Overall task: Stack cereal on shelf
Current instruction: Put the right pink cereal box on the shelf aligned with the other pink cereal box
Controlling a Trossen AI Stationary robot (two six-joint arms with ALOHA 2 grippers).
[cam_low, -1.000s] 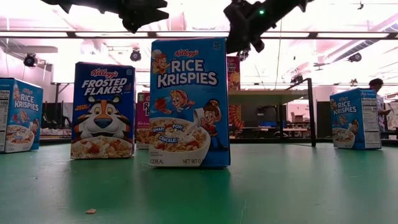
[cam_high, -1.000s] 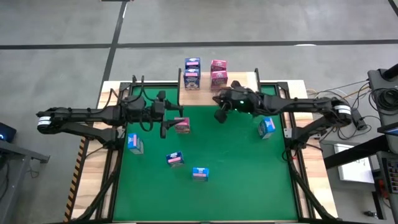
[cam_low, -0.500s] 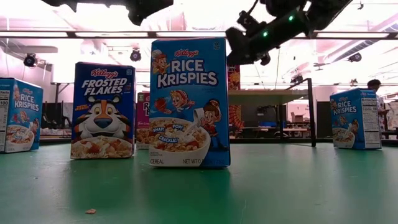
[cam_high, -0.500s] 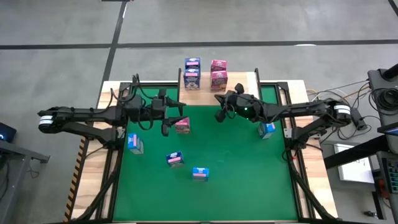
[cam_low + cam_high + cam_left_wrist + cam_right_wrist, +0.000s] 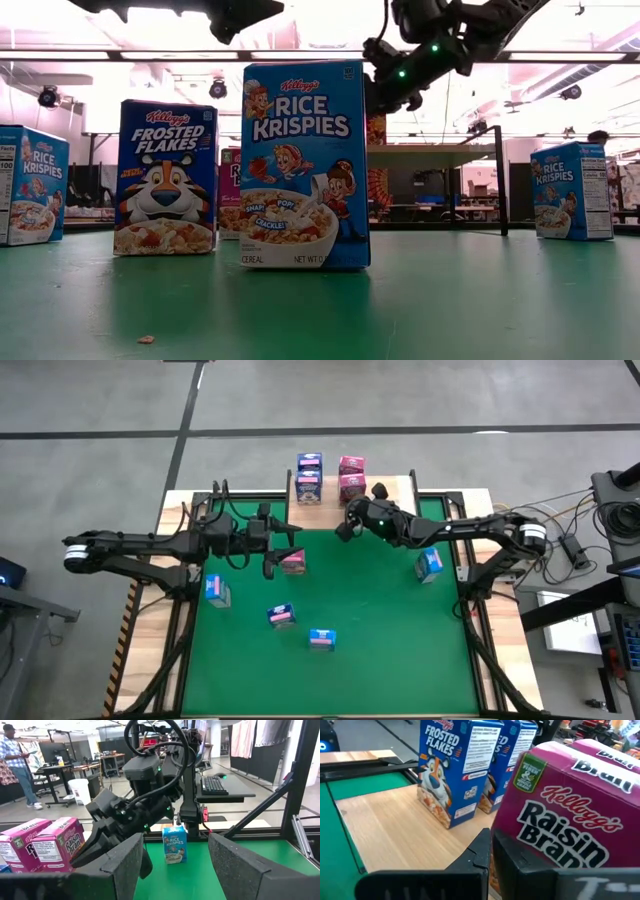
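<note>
The shelf (image 5: 385,495) is a light-wood board at the table's far edge. Two dark blue Frosted Flakes boxes (image 5: 308,476) (image 5: 447,770) and two pink Raisin Bran boxes (image 5: 351,475) (image 5: 560,820) stand upright on it. Loose cereal boxes stand on the green table: a pink one (image 5: 293,561), light blue ones (image 5: 217,590) (image 5: 321,639) (image 5: 429,564) and one more (image 5: 282,616). My right gripper (image 5: 345,530) (image 5: 490,847) is shut, just off the shelf's near edge by the Raisin Bran. My left gripper (image 5: 279,550) (image 5: 172,865) hangs open above the table beside the pink box. My right gripper's shut fingers (image 5: 482,845) point level toward the table's left, right beside the lower near corner (image 5: 502,837) of a Raisin Bran box. The fingers cover that spot, so I cannot tell whether they touch the box.
In the low view a Rice Krispies box (image 5: 305,165) and a Frosted Flakes box (image 5: 166,178) stand close to the camera. Black frame rails (image 5: 455,530) run along the table's sides. A person (image 5: 15,755) stands in the room beyond the table.
My right gripper has sunk a little and swung toward the shelf's near edge and the table's left, tipping and turning its wrist; it has stayed shut. The boxes stand where they were.
</note>
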